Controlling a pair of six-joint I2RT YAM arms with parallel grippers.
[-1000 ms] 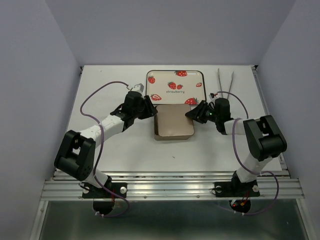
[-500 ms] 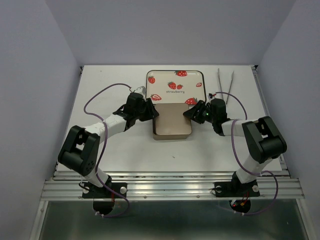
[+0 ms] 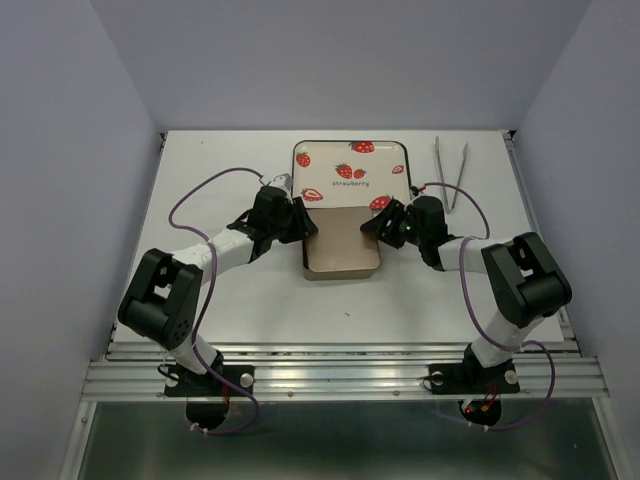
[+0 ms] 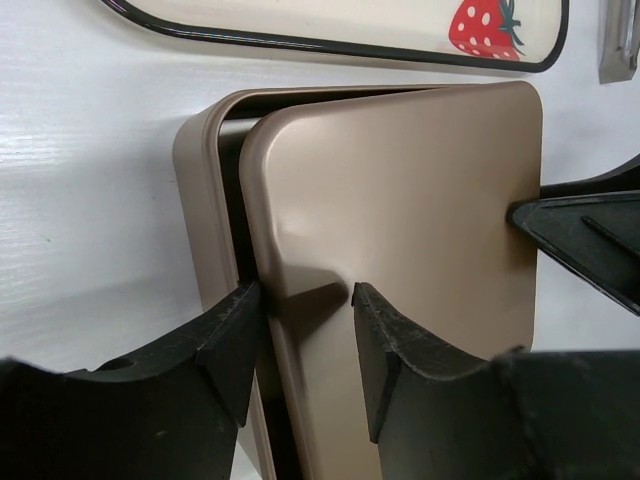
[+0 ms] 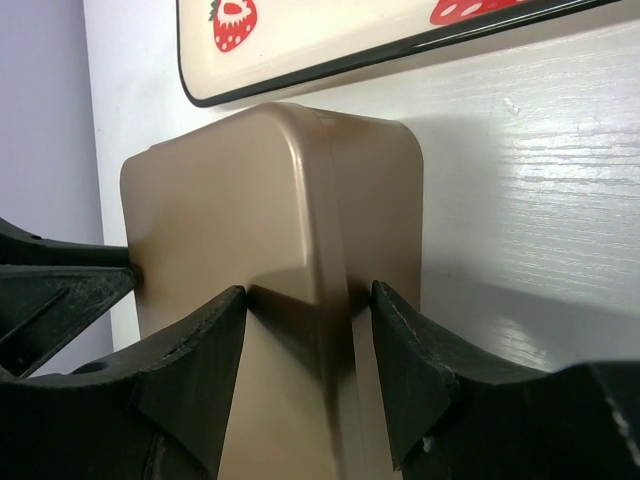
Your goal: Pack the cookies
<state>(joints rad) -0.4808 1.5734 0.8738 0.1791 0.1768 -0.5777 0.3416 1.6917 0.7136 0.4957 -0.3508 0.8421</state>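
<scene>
The cookies are hidden; none show in any view. A gold tin lid (image 3: 342,240) lies over its gold box, slightly askew, so the box's left wall (image 4: 200,200) and a dark gap show beside the lid (image 4: 400,200). My left gripper (image 3: 305,225) is partly open at the lid's left edge, its fingers (image 4: 305,320) straddling the rim. My right gripper (image 3: 375,228) is partly open at the lid's right edge (image 5: 305,300), one finger on the lid top (image 5: 220,220), the other against the side wall (image 5: 385,200).
A cream tray printed with strawberries (image 3: 330,165) lies just behind the tin, its black rim close to the lid's far edge (image 4: 300,38). Metal tongs (image 3: 450,170) lie at the back right. Purple cables loop beside both arms.
The right gripper has shifted a little left with the lid.
</scene>
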